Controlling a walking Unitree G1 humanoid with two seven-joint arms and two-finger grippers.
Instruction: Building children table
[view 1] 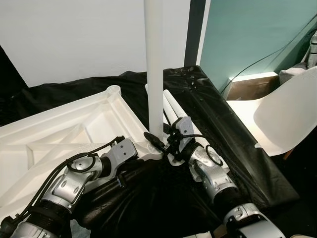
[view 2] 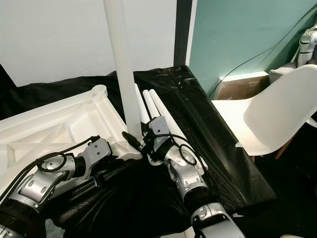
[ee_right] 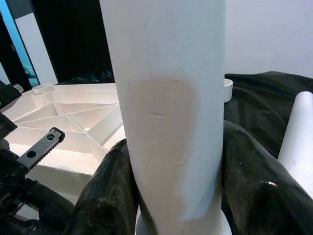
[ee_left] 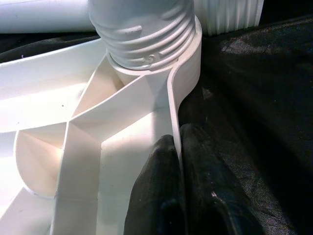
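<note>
The white table top [view 1: 74, 129] lies upside down on a black cloth, ribs facing up. A white table leg [view 1: 154, 74] stands upright in its near corner socket, and the leg's threaded end [ee_left: 146, 34] sits in that socket. My right gripper [view 1: 162, 140] is shut on the leg just above the socket, with a black finger [ee_right: 105, 196] on each side of the tube. My left gripper [ee_left: 178, 161] is shut on the table top's thin rim wall [ee_left: 173, 98] beside the same corner.
Two or three spare white legs [view 2: 158, 111] lie side by side on the cloth behind the corner. A white chair [view 1: 287, 114] stands to the right, past the edge of the black surface [view 1: 257, 168]. A white wall and a teal panel are behind.
</note>
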